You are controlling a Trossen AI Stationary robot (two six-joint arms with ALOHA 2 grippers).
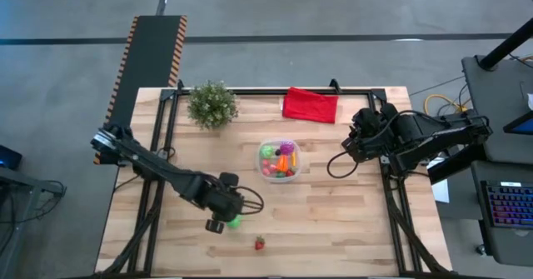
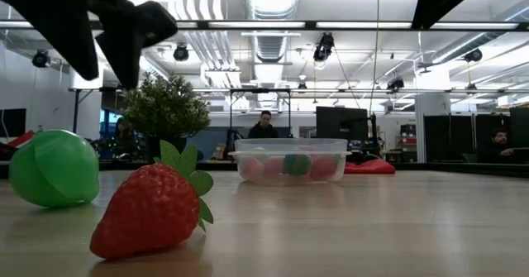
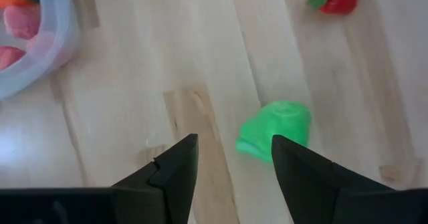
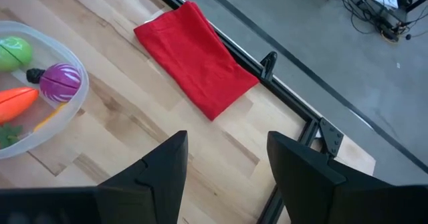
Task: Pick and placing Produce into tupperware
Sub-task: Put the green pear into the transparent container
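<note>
At lower centre of the high view, the left gripper (image 1: 223,222) hangs fingers apart over the green piece (image 3: 274,130) — lined up, I judge, to grasp it for the tupperware (image 1: 279,160).

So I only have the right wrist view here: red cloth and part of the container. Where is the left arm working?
Observer: The left gripper hovers near the table's front, over a green piece lying on the wood, fingers open and empty.
Operator: Anything else loose?
Observer: A toy strawberry lies close by, also outside the tupperware.
Operator: And the right arm?
Observer: The right gripper waits open by the table's right edge, holding nothing.
</note>
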